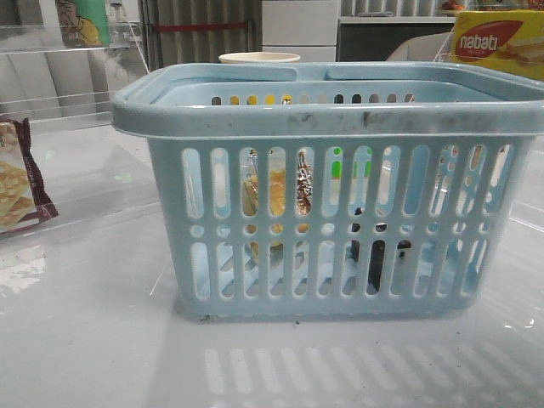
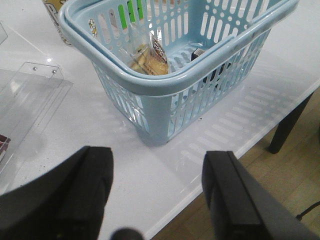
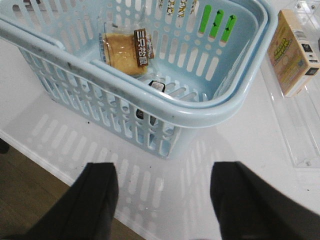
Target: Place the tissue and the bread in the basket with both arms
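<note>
The light-blue basket (image 1: 331,110) stands on the white table, also in the left wrist view (image 2: 165,82) and the right wrist view (image 3: 200,107). Inside it lies the bread (image 3: 125,47), a clear bag with a dark label strip; it shows too in the left wrist view (image 2: 147,57) and through the slots in the front view (image 1: 276,191). The tissue (image 3: 158,85), a small dark packet, lies on the basket floor, half hidden by the rim (image 2: 198,51) (image 1: 378,255). My left gripper (image 2: 157,172) and right gripper (image 3: 164,185) are open and empty, above the table's front edge, outside the basket.
A maroon-edged snack pack (image 1: 19,183) lies at the left. A yellow Nabati box (image 1: 497,42) sits at the back right, on a clear tray (image 3: 295,130). A cup (image 1: 259,59) stands behind the basket. Clear acrylic stands (image 2: 30,95) are left of it.
</note>
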